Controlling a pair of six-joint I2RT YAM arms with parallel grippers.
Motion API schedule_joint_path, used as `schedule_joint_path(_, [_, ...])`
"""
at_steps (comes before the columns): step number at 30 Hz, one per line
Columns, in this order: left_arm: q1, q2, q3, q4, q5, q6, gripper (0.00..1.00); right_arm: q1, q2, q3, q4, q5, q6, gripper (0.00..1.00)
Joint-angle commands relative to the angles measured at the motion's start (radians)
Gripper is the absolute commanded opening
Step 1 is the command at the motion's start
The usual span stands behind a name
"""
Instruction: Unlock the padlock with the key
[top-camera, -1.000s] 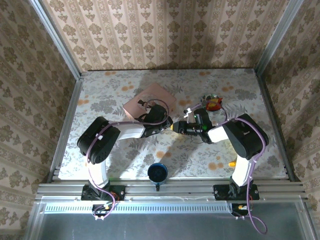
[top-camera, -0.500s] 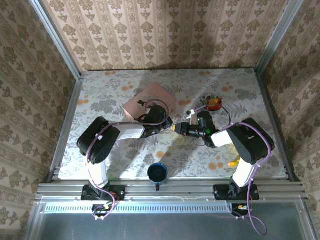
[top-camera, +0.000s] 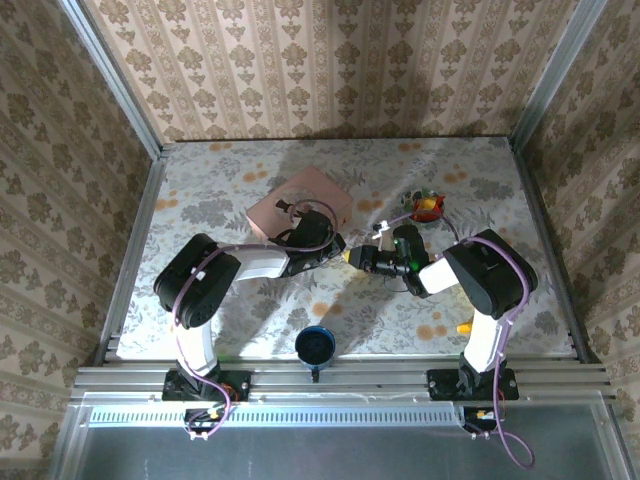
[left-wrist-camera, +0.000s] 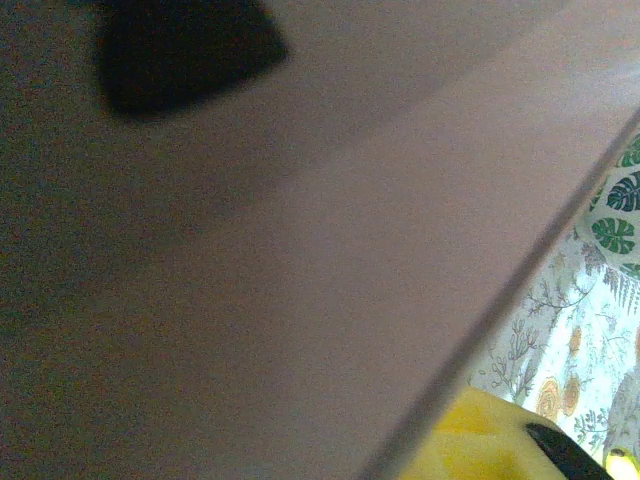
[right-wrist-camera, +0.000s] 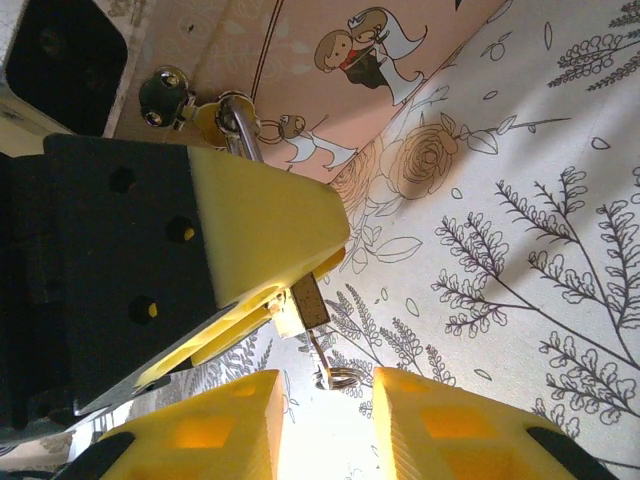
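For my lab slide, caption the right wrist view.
Left end effector grips the padlock near the box, a ring dangling toward the open right end effector.

We look down on a floral-patterned table (top-camera: 500, 170). Near its centre, the left gripper (top-camera: 342, 253) and right gripper (top-camera: 357, 258) meet tip to tip, just in front of a pink box (top-camera: 300, 203). A red toy (top-camera: 428, 207) sits beyond the right arm, and a dark blue mug stands near the front edge.

Floral-patterned table (top-camera: 480, 180), pink box (top-camera: 305, 192) lying flat, red toy (top-camera: 428, 207) further right
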Motion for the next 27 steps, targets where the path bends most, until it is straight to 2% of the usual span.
schedule_joint_path(1, [0.001,-0.010,-0.028,-0.048,0.035,-0.021,0.00,0.013,0.018,0.024,0.040,-0.023,0.013,0.29])
schedule_joint_path(5, [0.000,-0.006,-0.025,-0.045,0.041,-0.019,0.00,0.020,0.027,0.033,0.046,-0.024,0.018,0.24])
schedule_joint_path(10, [-0.003,0.006,-0.025,-0.031,0.058,-0.028,0.00,0.027,0.038,0.054,0.054,-0.034,0.023,0.10])
schedule_joint_path(13, [-0.007,0.014,-0.018,-0.030,0.070,-0.025,0.00,0.028,0.038,0.069,0.051,-0.036,0.024,0.07])
schedule_joint_path(16, [-0.009,0.019,-0.012,-0.032,0.078,-0.024,0.00,0.031,0.038,0.080,0.042,-0.035,0.024,0.07])
schedule_joint_path(19, [-0.007,0.009,-0.017,-0.037,0.065,-0.026,0.00,0.032,0.023,0.074,0.009,-0.013,0.005,0.14])
schedule_joint_path(23, [0.000,-0.013,-0.023,-0.066,0.033,-0.032,0.00,0.041,-0.033,0.047,-0.097,0.057,-0.062,0.16])
schedule_joint_path(27, [0.009,-0.029,-0.026,-0.083,0.024,-0.033,0.00,0.056,-0.112,0.022,-0.261,0.173,-0.145,0.25])
